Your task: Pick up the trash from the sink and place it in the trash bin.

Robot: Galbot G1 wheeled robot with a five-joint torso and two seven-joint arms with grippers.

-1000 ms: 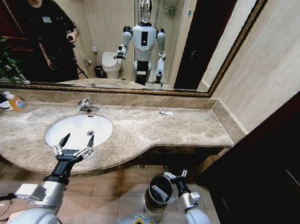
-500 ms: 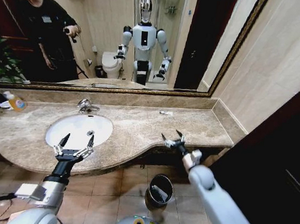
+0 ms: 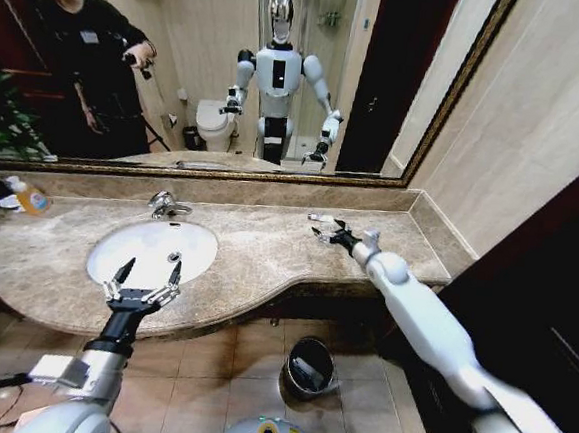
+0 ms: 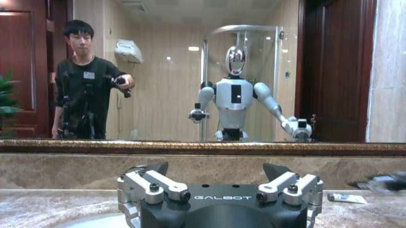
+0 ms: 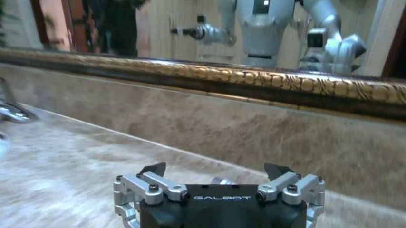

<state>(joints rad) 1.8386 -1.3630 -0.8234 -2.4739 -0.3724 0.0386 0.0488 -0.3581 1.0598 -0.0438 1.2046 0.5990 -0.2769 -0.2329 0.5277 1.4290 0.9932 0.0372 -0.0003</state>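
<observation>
Right pincer [image 3: 321, 227] spread wide, low over desk [image 3: 267, 250], just beside small white-blue tube [image 3: 319, 218] near back wall, well right of sink [image 3: 152, 250].
Tube prob. light, soft, bit slippery; take across middle, gentle squeeze.
Left pincer [image 3: 144, 277] spread, idle at sink front rim.
Trash bin [image 3: 309, 367] on floor below desk.

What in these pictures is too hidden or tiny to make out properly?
- Small packet by the right gripper, head view: too small to identify.
- Trash bin contents, head view: dark, unreadable.
- Sink basin, left wrist view: cut off below the left gripper.
- Bottle, head view: label too small.
</observation>
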